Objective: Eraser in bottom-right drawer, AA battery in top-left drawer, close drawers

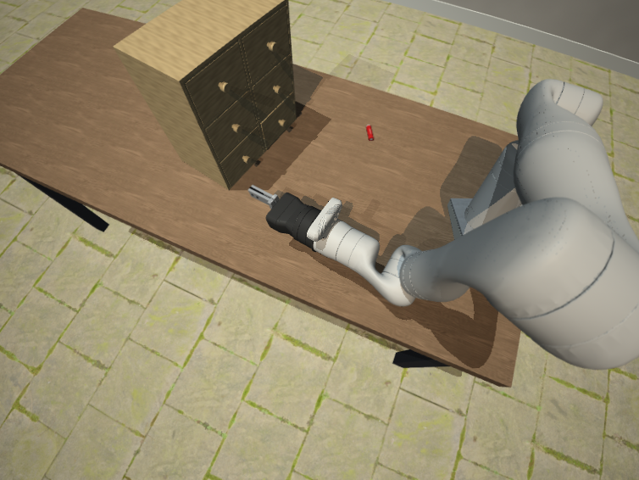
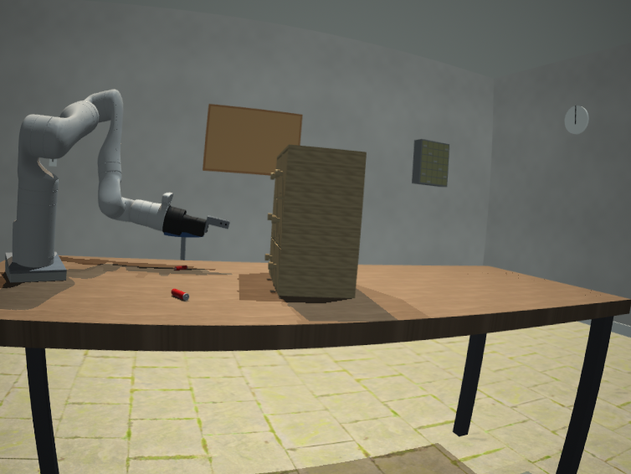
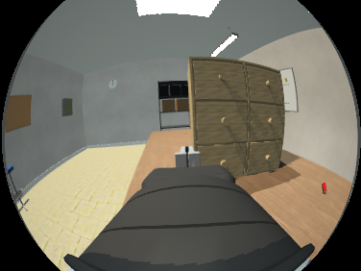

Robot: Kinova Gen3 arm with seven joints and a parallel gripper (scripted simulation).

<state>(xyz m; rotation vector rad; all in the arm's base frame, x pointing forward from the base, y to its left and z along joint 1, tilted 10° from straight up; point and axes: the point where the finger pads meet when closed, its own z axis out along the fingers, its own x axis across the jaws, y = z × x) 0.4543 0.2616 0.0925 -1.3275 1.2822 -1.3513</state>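
Observation:
The small wooden chest stands on the table, with three rows of two drawers, all flush with its front. The red AA battery lies on the table in front of the chest, to its right. My gripper is shut and empty. It points level at the chest's left front corner, a short way off, at about middle-drawer height. I see no eraser for certain. A small red thing lies near the table's far edge below my arm.
The arm's base stands at the table end facing the drawers. The arm stretches low over the table's near side in the top view. A blue stool stands beyond the table.

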